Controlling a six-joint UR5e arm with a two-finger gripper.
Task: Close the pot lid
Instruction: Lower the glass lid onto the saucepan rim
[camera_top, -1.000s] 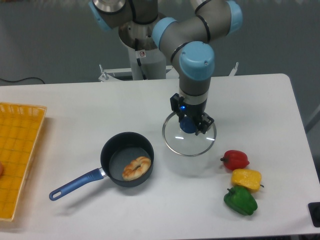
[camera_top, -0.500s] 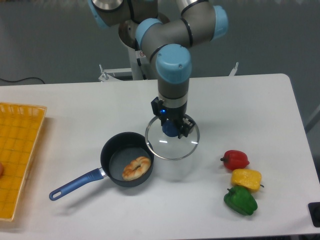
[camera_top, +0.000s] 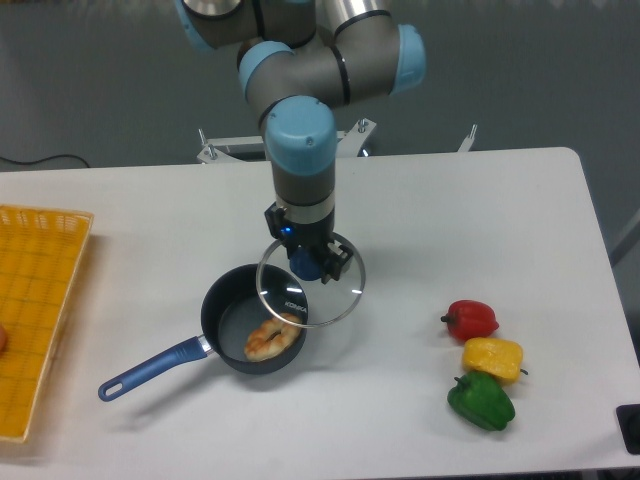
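**Inspector A:** How did the jaws stand?

**Inspector B:** The gripper (camera_top: 306, 263) pointed straight down, its jaws clamped on the blue knob of the lid (camera_top: 310, 283). The lid hung clear of the table, roughly level, its left part overlapping the right rim of the pot (camera_top: 232, 311) in the camera's view. A small printed logo showed on the glass near its lower edge.

**Inspector A:** And the pot's orientation?

**Inspector B:** The pot sat upright on the table, open, left of and below the gripper in the frame. Its long axis ran along the blue handle (camera_top: 150, 369), which pointed toward the lower left. A bagel-like pastry (camera_top: 268, 338) lay inside.

**Inspector A:** The surface and the room?

**Inspector B:** The table (camera_top: 480, 220) was white. A red pepper (camera_top: 471, 319), a yellow pepper (camera_top: 493, 357) and a green pepper (camera_top: 481, 399) lay in a close group at the lower right, well apart from the pot. A yellow basket (camera_top: 35, 300) stood at the left edge. A grey wall lay behind the arm's base.
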